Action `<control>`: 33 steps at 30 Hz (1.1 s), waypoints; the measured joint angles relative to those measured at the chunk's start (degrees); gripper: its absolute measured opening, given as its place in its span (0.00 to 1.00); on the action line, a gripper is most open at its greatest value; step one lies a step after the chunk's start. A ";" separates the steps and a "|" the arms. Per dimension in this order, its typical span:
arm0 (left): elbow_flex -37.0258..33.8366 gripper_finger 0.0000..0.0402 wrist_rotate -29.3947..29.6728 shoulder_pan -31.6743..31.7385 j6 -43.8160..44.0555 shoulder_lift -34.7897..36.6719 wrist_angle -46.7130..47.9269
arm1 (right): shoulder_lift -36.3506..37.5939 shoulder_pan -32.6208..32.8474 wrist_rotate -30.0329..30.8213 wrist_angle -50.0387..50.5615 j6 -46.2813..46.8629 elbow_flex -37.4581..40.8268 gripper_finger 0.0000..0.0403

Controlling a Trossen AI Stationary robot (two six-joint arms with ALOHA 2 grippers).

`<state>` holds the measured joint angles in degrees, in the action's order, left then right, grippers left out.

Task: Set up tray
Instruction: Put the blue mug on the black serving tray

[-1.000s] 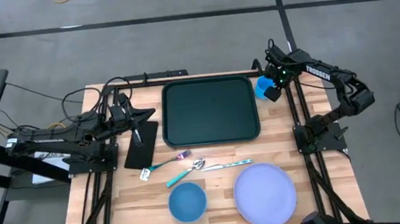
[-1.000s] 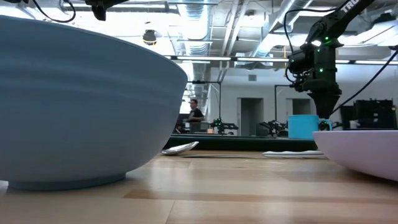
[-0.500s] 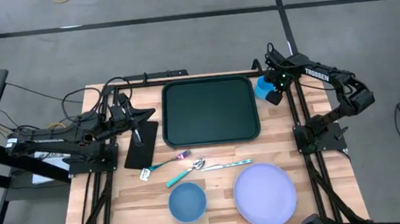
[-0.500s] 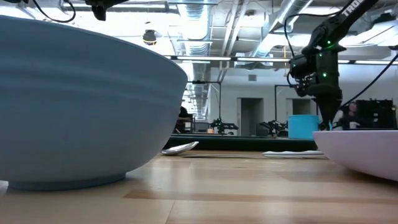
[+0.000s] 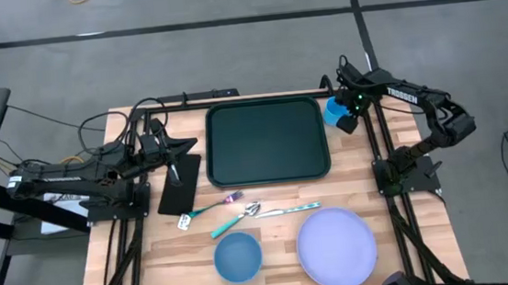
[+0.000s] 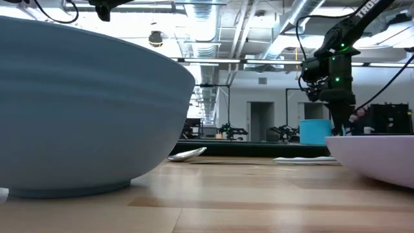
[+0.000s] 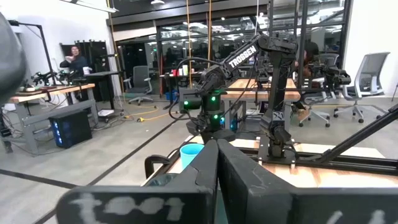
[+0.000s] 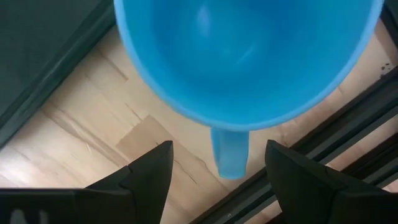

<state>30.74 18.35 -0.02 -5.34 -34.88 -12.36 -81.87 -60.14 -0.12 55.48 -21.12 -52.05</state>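
Dark green tray (image 5: 268, 140) sits flat at the far centre of the wooden surface (image 5: 153, 253), nothing on it. Right pincer (image 5: 347, 114) hangs just off the tray's right rim over the blue mug (image 5: 334, 111), fingers (image 8: 149, 171) spread wide on either side of the mug handle (image 8: 229, 152), not gripping it; the mug stands upright on the surface beside the tray, apart from the rim. Left pincer (image 5: 174, 156) is parked off the tray's left edge, fingers pressed together, holding nothing, above the flat black rectangular piece (image 5: 180, 184). Nearer than the tray: a small cluster of cutlery (image 5: 246, 212), with a teal-handled spoon and a fork among it, then a blue bowl (image 5: 238, 256) and a lavender plate (image 5: 337, 246) side by side, bowl on the left, plate on the right. All of these well apart from the tray.
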 joint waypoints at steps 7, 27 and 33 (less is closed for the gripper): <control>0.00 0.00 0.00 -0.01 0.00 -0.01 0.00 | 0.00 0.00 -0.02 0.04 0.08 -0.01 0.61; 0.00 0.00 0.00 0.00 0.00 -0.02 -0.01 | 0.00 0.00 0.52 -4.28 -1.90 -0.01 0.35; 0.00 0.00 0.00 0.00 0.00 -0.01 -0.01 | 0.00 0.00 0.61 -4.17 -2.64 -0.01 0.29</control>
<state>30.74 18.35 -0.03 -5.34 -34.89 -12.37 -81.87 -60.14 0.49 51.31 -23.76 -52.05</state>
